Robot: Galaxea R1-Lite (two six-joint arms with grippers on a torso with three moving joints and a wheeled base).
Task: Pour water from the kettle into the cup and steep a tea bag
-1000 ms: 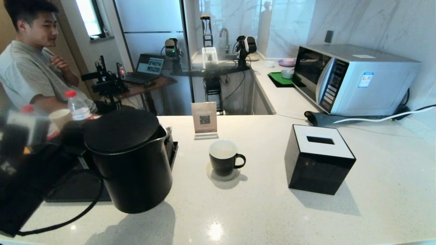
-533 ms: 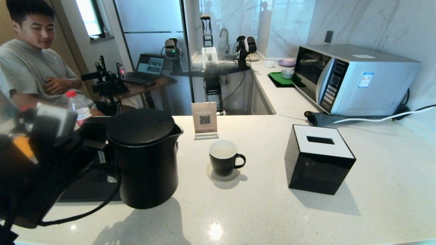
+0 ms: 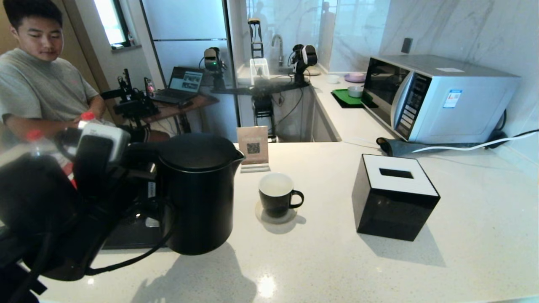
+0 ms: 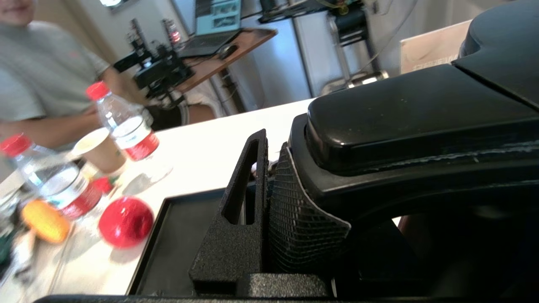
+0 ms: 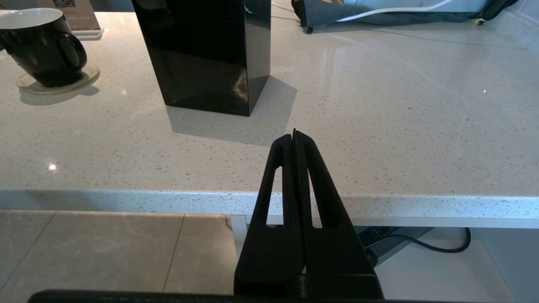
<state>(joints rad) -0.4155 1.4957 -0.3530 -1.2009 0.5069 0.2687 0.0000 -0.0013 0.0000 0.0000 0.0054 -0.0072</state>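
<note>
The left gripper [image 4: 269, 210] has its jaws clamped on the kettle [image 3: 198, 191] handle — kettle upright, held beside the cup [image 3: 276, 195]. The right gripper [image 5: 294, 143] hangs off the counter [image 3: 337, 252] edge, jaws pressed together.

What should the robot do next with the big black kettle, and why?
Probably carry the kettle a little further toward the cup before tipping. The left hand grips its handle, and the spout sits short of the cup's rim, so pouring now would likely spill on the counter.
</note>
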